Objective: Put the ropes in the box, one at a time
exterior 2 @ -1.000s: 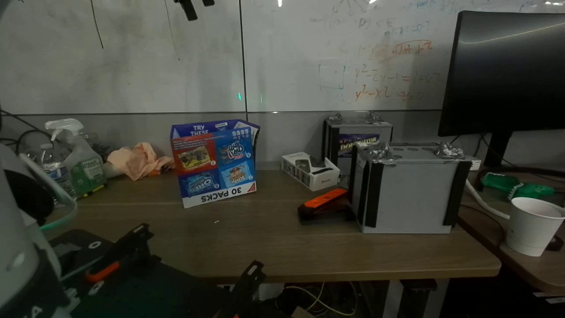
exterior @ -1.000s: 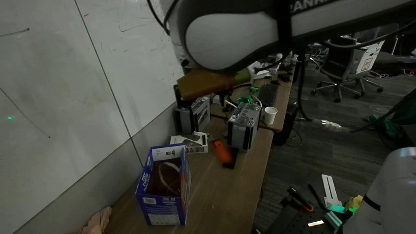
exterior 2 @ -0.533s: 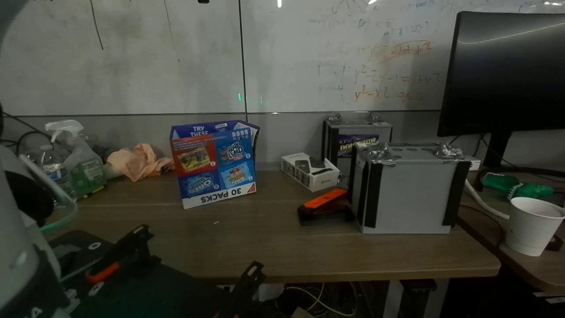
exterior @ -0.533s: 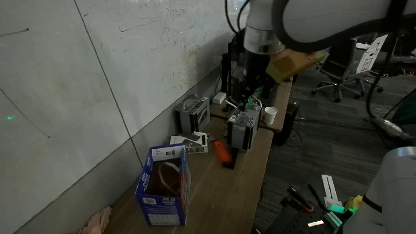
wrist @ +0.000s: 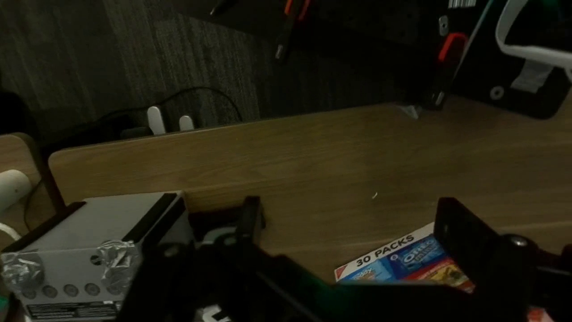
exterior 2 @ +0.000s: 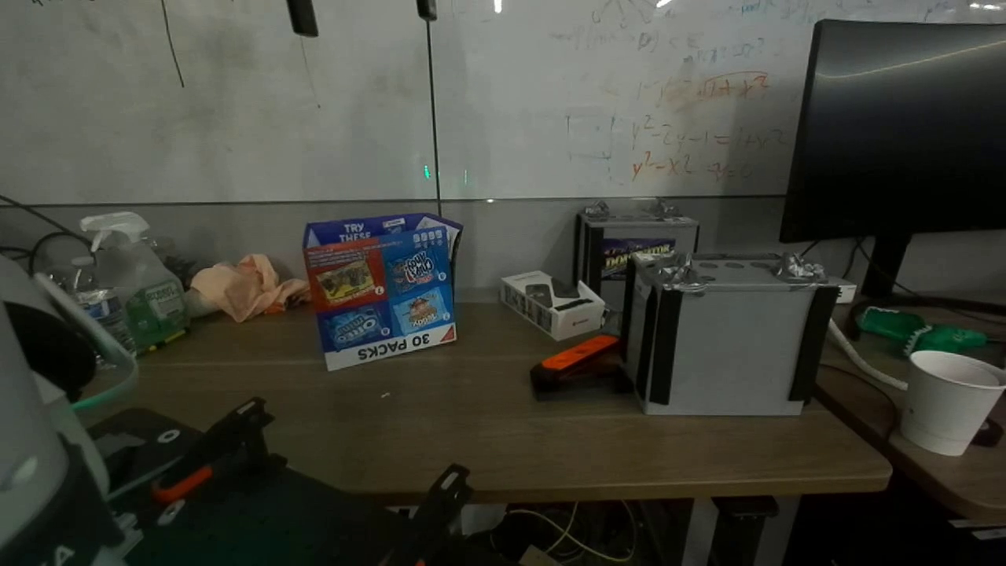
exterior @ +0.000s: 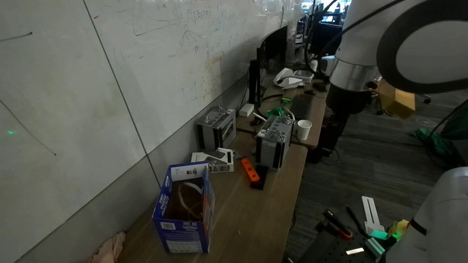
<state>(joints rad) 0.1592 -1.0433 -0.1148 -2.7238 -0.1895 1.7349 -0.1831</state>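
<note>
A white rope (exterior: pixel 195 186) lies loosely looped inside a blue 30-pack snack box (exterior: pixel 184 236), which stands open-topped on a wood-grain desk (exterior: pixel 248 215); whether more than one rope is inside cannot be told. The rope looks light, limp and hard to damage, apt to sag or trail rather than hold its shape; should it need lifting, the upper curve of its loop, toward twelve o'clock inside the box in an exterior view, seems the place to pinch, clear of the thin cardboard walls, which may flex or drag along. The robot's hand (wrist: pixel 348 219) hangs with its jaws wide apart and nothing between them, well away from the box at two o'clock. On the desk, with the box as the clock's centre, a white product carton (exterior: pixel 213 160) lies at one o'clock, an orange bar (exterior: pixel 250 170) and a grey foil-capped case (exterior: pixel 268 150) sit at two, and a crumpled peach cloth (exterior: pixel 111 250) at eight. A white paper cup (exterior: pixel 304 130) stands farther out at two, on an adjoining desk (exterior: pixel 317 114). A scribbled-on whiteboard (exterior: pixel 91 91) runs from nine to twelve o'clock, a black monitor (exterior: pixel 276 51) rises at one, and dark carpet (exterior: pixel 329 182) spreads past the desk's edge at three.
</note>
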